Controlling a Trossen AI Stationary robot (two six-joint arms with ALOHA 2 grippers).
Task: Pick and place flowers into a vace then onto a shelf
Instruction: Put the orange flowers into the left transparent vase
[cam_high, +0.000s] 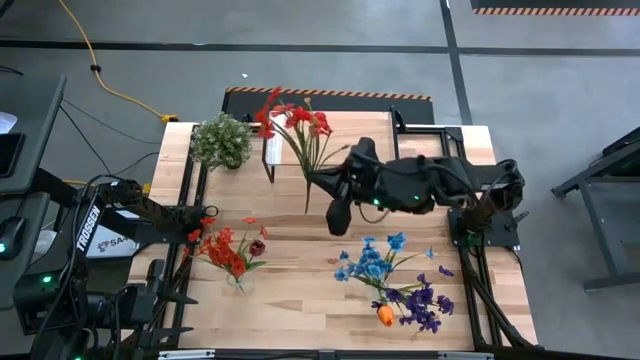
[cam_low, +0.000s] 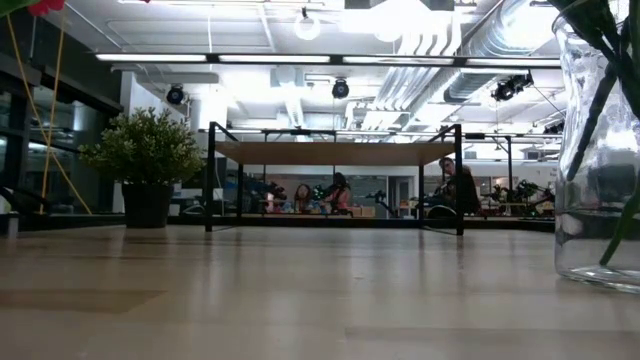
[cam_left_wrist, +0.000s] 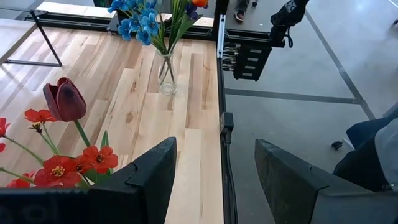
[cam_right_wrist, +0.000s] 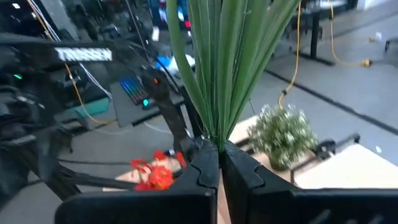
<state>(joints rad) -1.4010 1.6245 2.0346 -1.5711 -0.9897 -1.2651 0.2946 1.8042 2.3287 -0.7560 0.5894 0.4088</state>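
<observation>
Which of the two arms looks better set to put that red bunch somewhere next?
The right one: its pincer is shut on the red flowers' stems, up by the shelf. The left pincer stands open and empty at the table's edge.

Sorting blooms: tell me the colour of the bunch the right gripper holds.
Red blooms on green stems, clearest in the high view.

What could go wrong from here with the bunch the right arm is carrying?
The right gripper pinches the red bunch partway along the stems, so stems could slip out or swing. The blooms hang over the shelf close to the potted plant and could snag either. I see no empty vase: both glass vases already hold flowers.
</observation>
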